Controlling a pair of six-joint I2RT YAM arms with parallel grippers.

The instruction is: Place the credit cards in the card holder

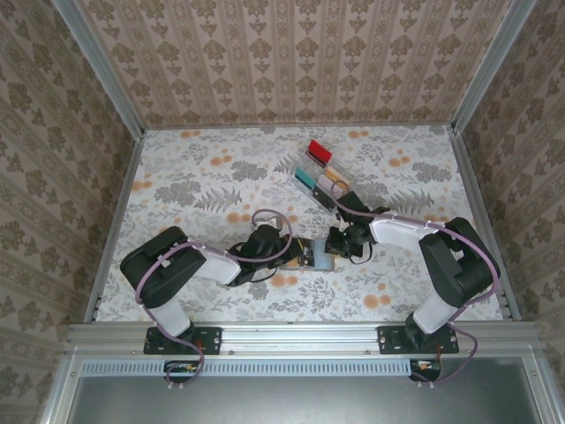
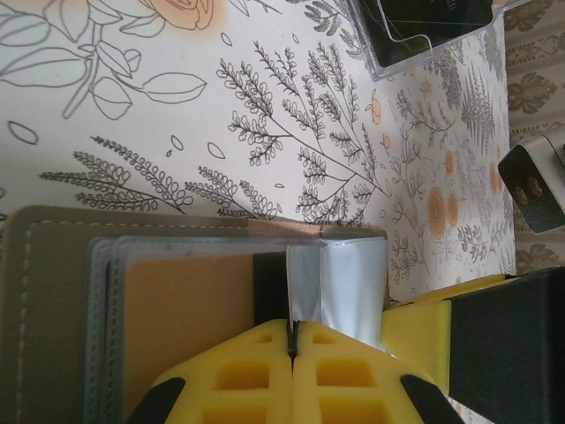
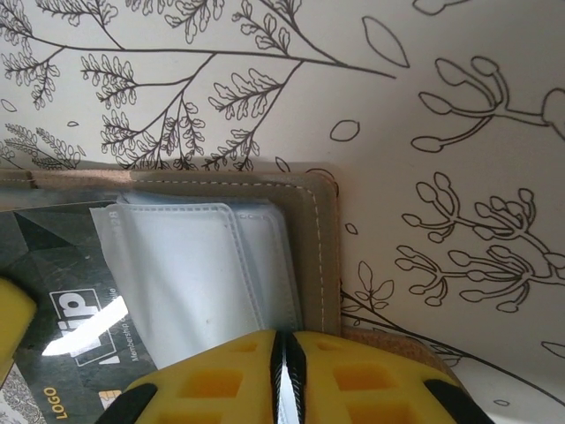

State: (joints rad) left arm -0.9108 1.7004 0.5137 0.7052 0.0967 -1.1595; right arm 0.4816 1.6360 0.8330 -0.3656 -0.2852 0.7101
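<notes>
- The left gripper (image 2: 291, 346) has its yellow fingers (image 2: 238, 380) pressed fully together. They pinch the edge of a dark card, at the card holder's clear pocket.
- The right gripper (image 3: 284, 358) has its fingers (image 3: 371, 380) almost together. A thin pale sliver lies between them, at the edge of the holder's clear pocket (image 3: 194, 256), so they seem to clamp this edge.
- The card holder lies open and flat on the flowered tablecloth (image 1: 203, 177), in the middle of the near part of the table, between the two grippers.
- The dark card (image 3: 62, 291) with the word "LOGO" lies on the open holder, just beside the clear pocket.
- Well apart, further back on the table, stands a clear rack (image 1: 328, 196). In it there are a red card (image 1: 320, 152), a teal card (image 1: 305, 178) and a beige card (image 1: 334, 184).
</notes>
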